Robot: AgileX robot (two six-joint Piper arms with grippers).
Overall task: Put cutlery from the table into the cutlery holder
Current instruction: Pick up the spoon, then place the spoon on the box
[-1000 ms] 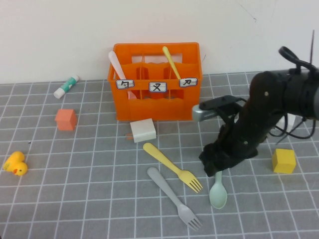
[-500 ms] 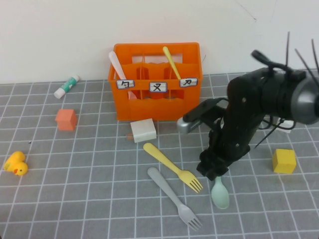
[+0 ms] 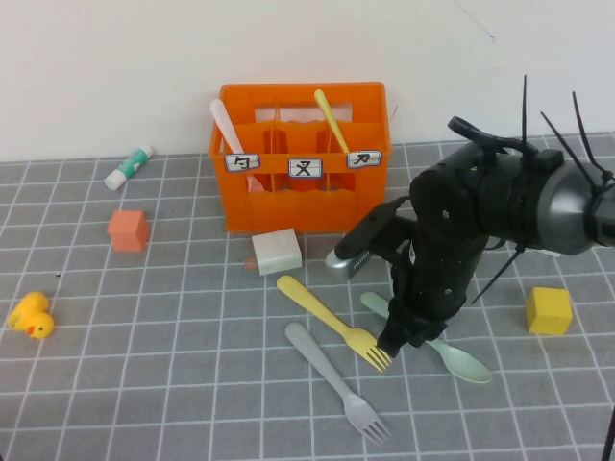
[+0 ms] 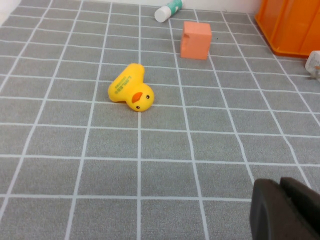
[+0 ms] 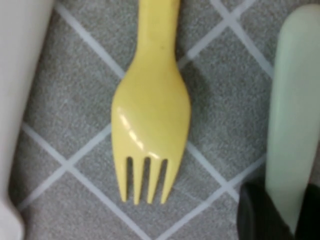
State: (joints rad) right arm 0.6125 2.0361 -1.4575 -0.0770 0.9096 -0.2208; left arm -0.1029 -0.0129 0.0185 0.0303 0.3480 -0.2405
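The grey gridded table meets a plain white wall. At its far edge stands the orange holder, its three white labels bearing black characters I cannot read. The right gripper shows at the right arm's end, set low over the mint spoon beside the yellow fork; whether it grips the handle I cannot tell. Nearer lies the grey fork. The left gripper is cut off, hovering near-left by the duck
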